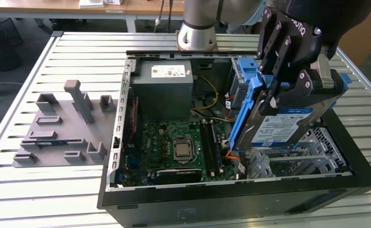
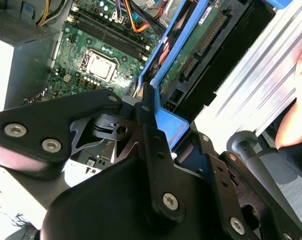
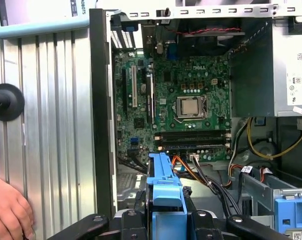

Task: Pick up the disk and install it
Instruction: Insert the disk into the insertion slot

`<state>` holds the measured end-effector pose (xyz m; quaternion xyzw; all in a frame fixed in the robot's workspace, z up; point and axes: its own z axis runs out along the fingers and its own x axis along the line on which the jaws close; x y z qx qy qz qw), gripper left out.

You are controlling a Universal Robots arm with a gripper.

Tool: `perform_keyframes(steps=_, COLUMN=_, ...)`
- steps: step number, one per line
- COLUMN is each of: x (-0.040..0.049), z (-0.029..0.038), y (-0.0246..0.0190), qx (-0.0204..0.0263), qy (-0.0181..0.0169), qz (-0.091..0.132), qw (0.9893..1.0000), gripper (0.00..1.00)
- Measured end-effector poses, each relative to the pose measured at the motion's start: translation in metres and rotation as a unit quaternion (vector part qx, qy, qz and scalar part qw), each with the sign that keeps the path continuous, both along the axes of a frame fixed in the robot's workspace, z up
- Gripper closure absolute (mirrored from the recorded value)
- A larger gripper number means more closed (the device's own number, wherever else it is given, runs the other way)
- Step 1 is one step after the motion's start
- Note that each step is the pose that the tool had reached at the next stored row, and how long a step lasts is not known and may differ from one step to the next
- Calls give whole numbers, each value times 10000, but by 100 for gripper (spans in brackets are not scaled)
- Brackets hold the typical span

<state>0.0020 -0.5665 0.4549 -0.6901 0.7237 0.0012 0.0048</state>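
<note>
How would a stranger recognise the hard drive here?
Find the open black computer case. At the exterior view's right, the black gripper holds a flat silver hard drive tilted over it. Its white-and-blue label sets it apart from the grey power-supply box.

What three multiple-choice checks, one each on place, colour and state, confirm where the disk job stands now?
1. Where is the disk? A) held tilted over the open case B) lying outside the case C) seated inside the case
2. Its side rails are: A) red B) yellow C) blue
3. The gripper is: A) open B) shut on the disk C) shut on nothing
Answers: 1 A, it hangs above the case at the exterior view's right; 2 C, blue runs along its edge; 3 B, it clamps the disk's sides.
</note>
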Motion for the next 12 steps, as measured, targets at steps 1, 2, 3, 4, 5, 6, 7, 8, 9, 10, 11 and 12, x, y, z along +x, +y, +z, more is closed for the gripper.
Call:
perform_keyframes(steps=1, x=16, z=-1, y=-1, qx=0, qy=0, qz=0, qw=10000, gripper=64)
perform_keyframes(steps=2, x=39, z=-1, y=-1, qx=-1, qy=1, qz=-1, qw=10000, gripper=64)
perform_keyframes(steps=3, x=64, z=-1, y=-2, qx=-1, qy=2, qz=-1, qw=10000, gripper=64)
perform_keyframes(steps=4, x=90, z=-2, y=-2, qx=-1, qy=5, qz=-1, qw=10000, gripper=64)
perform_keyframes(steps=5, x=113, z=-2, y=-2, qx=-2, qy=7, qz=0, qw=10000, gripper=64)
perform_keyframes(steps=6, x=134, z=-3, y=-2, qx=-2, qy=8, qz=0, qw=10000, gripper=64)
perform_keyframes(steps=7, x=154, z=-5, y=-2, qx=-1, qy=10, qz=0, qw=10000, gripper=64)
perform_keyframes(steps=8, x=175, z=-6, y=-2, qx=-1, qy=11, qz=0, qw=10000, gripper=64)
perform_keyframes(steps=9, x=198, z=-8, y=-2, qx=-1, qy=12, qz=0, qw=10000, gripper=64)
perform_keyframes(steps=10, x=218, z=-8, y=-2, qx=-1, qy=13, qz=-1, qw=10000, gripper=64)
perform_keyframes(steps=11, x=239, z=-9, y=-2, qx=-1, qy=14, qz=0, qw=10000, gripper=64)
perform_keyframes(steps=12, x=258, z=-11, y=-2, qx=-1, qy=15, qz=-1, qw=10000, gripper=64)
